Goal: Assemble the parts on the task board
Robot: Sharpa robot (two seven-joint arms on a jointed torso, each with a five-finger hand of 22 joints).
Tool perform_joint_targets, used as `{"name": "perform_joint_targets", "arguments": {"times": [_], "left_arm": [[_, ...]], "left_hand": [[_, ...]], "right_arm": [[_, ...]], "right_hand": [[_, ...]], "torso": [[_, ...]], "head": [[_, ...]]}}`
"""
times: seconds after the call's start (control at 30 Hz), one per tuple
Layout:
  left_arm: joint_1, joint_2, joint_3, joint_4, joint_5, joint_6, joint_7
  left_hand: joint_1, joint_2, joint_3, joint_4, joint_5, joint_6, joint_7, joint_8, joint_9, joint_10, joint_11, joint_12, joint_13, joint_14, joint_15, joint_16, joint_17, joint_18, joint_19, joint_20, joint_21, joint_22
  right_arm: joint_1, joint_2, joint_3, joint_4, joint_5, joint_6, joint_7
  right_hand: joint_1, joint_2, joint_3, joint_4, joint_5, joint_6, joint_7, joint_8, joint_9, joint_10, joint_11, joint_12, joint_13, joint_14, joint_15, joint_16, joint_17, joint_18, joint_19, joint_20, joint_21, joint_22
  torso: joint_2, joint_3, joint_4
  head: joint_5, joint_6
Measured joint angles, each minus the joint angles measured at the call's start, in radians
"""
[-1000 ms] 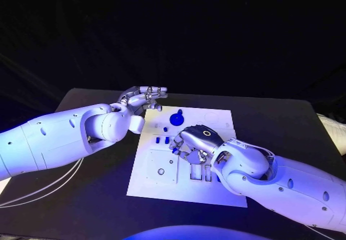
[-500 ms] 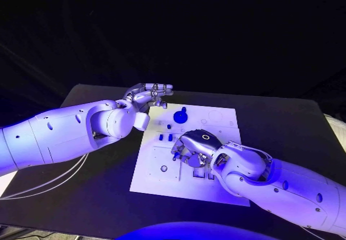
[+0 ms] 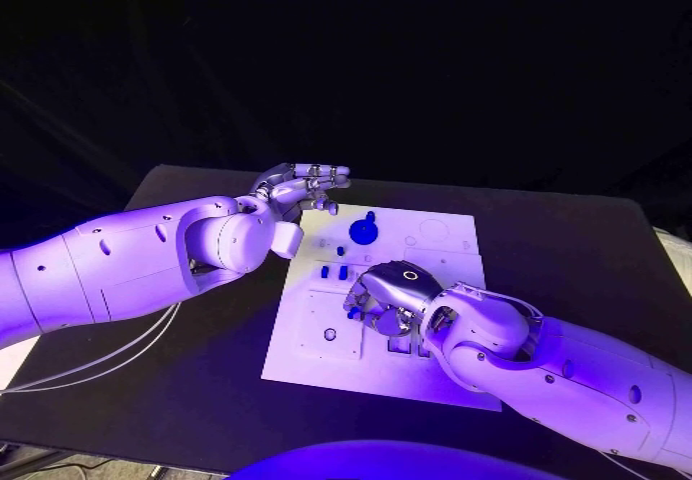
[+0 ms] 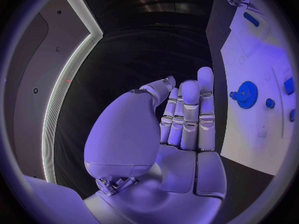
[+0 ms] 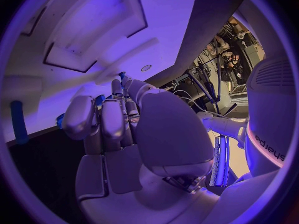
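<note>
Right hand [image 3: 387, 298] is hovering low over the board [image 3: 310, 340] at frame centre, fingers curled in; cannot tell whether it is holding anything. Small blue parts [image 3: 335, 272] are sitting just above it, a blue gear [image 3: 362, 232] farther up the board. Left hand [image 3: 300, 188] is hanging past the board's upper left corner, fingers straight, together, empty

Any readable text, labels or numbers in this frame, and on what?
"sharpa", seen upside down in the right wrist view, on the robot's white right arm.
Small marks printed on the task board: too small to read.
Nothing else legible.
</note>
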Motion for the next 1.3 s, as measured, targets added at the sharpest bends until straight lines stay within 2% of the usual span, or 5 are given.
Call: {"name": "perform_joint_targets", "arguments": {"times": [0.43,0.53,0.7,0.97,1.3], "left_arm": [[0.000,0.000,0.000,0.000,-0.001,0.001,-0.001],[0.000,0.000,0.000,0.000,-0.001,0.001,-0.002],[0.000,0.000,0.000,0.001,-0.002,0.001,-0.003],[0.000,-0.001,0.000,0.001,-0.005,0.001,-0.007],[0.000,-0.006,0.000,0.001,-0.012,0.002,-0.015]], "left_hand": [[-0.005,0.005,-0.001,-0.001,0.000,-0.004,0.004,0.000,0.000,-0.004,0.004,0.006,0.000,-0.003,0.003,0.000,-0.001,0.000,0.000,0.000,-0.004,0.000],[-0.005,0.005,-0.003,-0.003,0.000,-0.004,0.004,0.000,0.000,-0.004,0.004,0.006,0.000,-0.003,0.003,0.000,-0.001,0.000,0.000,0.000,-0.004,0.000],[-0.005,0.005,-0.003,-0.003,0.000,-0.004,0.003,0.000,0.000,-0.004,0.004,0.006,0.000,-0.004,0.004,0.000,-0.002,0.000,0.000,0.000,-0.004,0.000],[-0.005,0.005,-0.003,-0.003,0.000,-0.004,0.003,0.000,0.000,-0.011,0.004,0.006,-0.001,-0.003,0.004,0.000,-0.004,0.000,0.000,0.000,-0.004,-0.001],[-0.005,0.005,-0.003,-0.003,0.000,-0.011,0.004,0.000,0.000,-0.013,0.005,0.006,-0.001,-0.004,0.004,0.000,-0.007,0.000,-0.004,0.004,-0.004,-0.002]], "right_arm": [[0.001,0.011,-0.002,-0.008,-0.007,0.014,-0.005],[0.001,0.013,-0.004,-0.012,-0.010,0.021,-0.010],[0.001,0.015,-0.006,-0.016,-0.013,0.026,-0.015],[0.000,0.006,-0.010,-0.014,-0.014,0.009,-0.018],[0.002,-0.080,0.001,0.052,0.001,-0.064,-0.026]], "right_hand": [[-0.005,-0.005,-0.002,-0.003,-0.001,-0.004,0.001,-0.002,0.001,0.000,0.000,0.000,0.001,0.000,0.000,0.003,0.002,0.000,0.000,0.000,0.000,-0.002],[-0.049,-0.028,-0.014,0.007,0.042,-0.046,0.021,-0.022,-0.005,-0.052,0.008,0.003,-0.013,0.000,0.012,0.012,0.005,0.000,-0.011,0.011,-0.017,-0.032],[-0.110,-0.068,-0.088,0.028,0.023,-0.175,0.050,-0.027,-0.035,-0.204,0.045,0.002,-0.049,-0.006,0.038,-0.051,-0.060,0.017,-0.093,0.038,-0.132,-0.196],[-0.107,-0.055,-0.130,0.027,0.020,-0.200,0.057,-0.027,-0.035,-0.256,0.063,0.028,-0.050,-0.016,0.049,-0.071,-0.088,0.017,-0.109,0.045,-0.166,-0.244],[-0.077,-0.025,-0.134,0.024,0.023,-0.153,0.050,-0.021,-0.028,-0.215,0.043,0.087,-0.044,-0.002,0.041,-0.015,-0.042,0.017,-0.055,0.041,-0.113,-0.163]], "torso": [[-0.001,-0.0009,0.0005],[-0.001,-0.0010,0.0003],[-0.001,-0.0012,0.0000],[-0.001,-0.0004,0.0000],[-0.001,0.0003,-0.0022]], "head": [[0.002,-0.002],[0.002,-0.002],[0.000,-0.002],[-0.002,0.001],[-0.007,0.007]]}}
